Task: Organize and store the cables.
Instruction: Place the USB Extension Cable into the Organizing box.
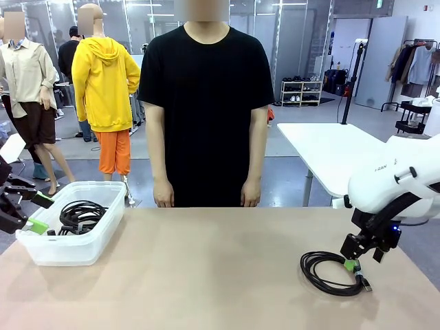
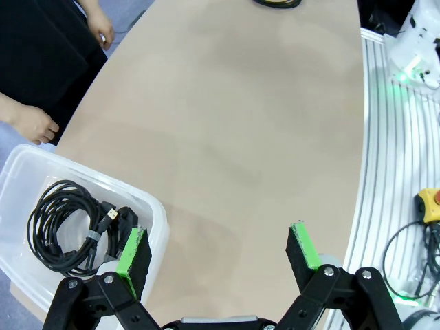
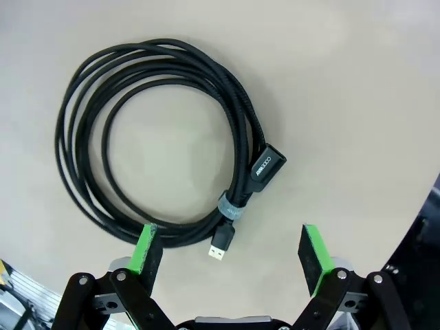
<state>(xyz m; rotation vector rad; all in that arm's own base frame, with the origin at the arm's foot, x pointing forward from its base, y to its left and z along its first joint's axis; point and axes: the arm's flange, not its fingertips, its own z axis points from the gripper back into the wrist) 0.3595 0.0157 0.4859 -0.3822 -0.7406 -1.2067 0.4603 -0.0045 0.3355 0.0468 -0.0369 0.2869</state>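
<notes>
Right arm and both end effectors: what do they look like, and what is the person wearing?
The right arm has a smooth white rounded shell with small grey lettering and a blue light near the wrist. Its right end effector is black, with linked bolted fingers and green pads. The left end effector is built the same way. The person wears a plain black short-sleeved T-shirt.

Grey floor, glass partitions point(image 1: 289, 34), a white table point(image 1: 330, 148) and a shoe rack point(image 1: 301, 93) behind.

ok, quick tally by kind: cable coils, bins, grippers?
Cable coils: 2, one on the table, one in the bin
Clear plastic bin: 1
Grippers: 2, left gripper, right gripper, both open
Total: 5
</notes>
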